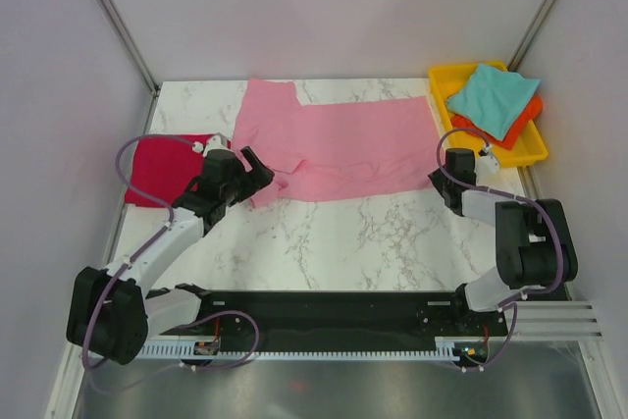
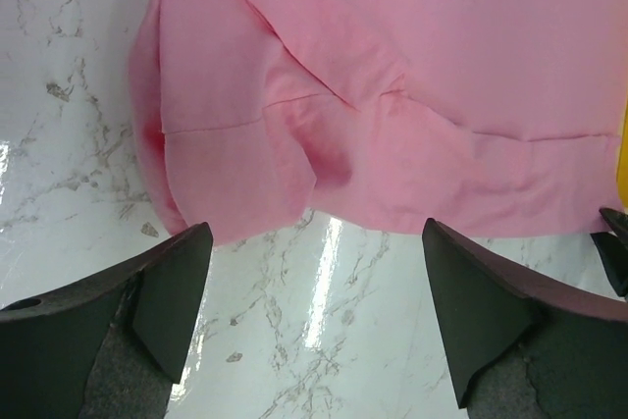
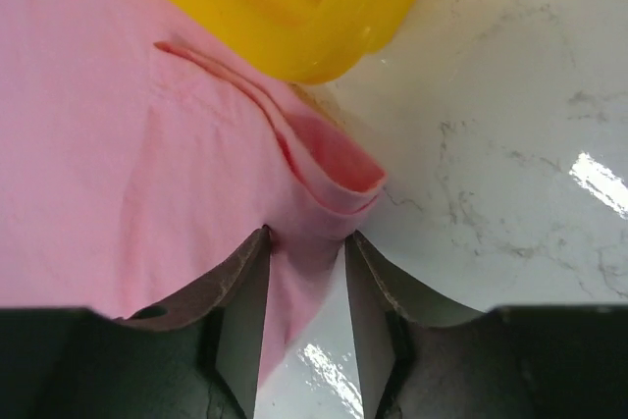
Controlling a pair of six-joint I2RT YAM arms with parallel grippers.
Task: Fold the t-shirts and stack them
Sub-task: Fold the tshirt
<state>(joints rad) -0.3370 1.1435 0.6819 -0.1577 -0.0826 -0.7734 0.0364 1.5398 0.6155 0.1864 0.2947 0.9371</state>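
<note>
The light pink t-shirt (image 1: 343,144) lies spread across the back middle of the marble table, its left side rumpled. My left gripper (image 1: 263,166) is at the shirt's lower left edge. In the left wrist view it (image 2: 316,228) stands wide open over bare marble, with the pink cloth (image 2: 392,46) just beyond its tips. My right gripper (image 1: 439,181) is at the shirt's lower right corner. Its half-closed jaws (image 3: 308,235) straddle the folded pink corner (image 3: 128,144), with a gap still showing beside the cloth. The crimson red t-shirt (image 1: 157,169) lies folded at the left. The teal t-shirt (image 1: 494,95) lies on the orange one (image 1: 520,125).
The yellow tray (image 1: 446,80) holding the teal and orange shirts sits at the back right, and its corner (image 3: 294,17) is just past the right gripper. Walls and frame posts enclose the table on three sides. Bare marble runs along the front.
</note>
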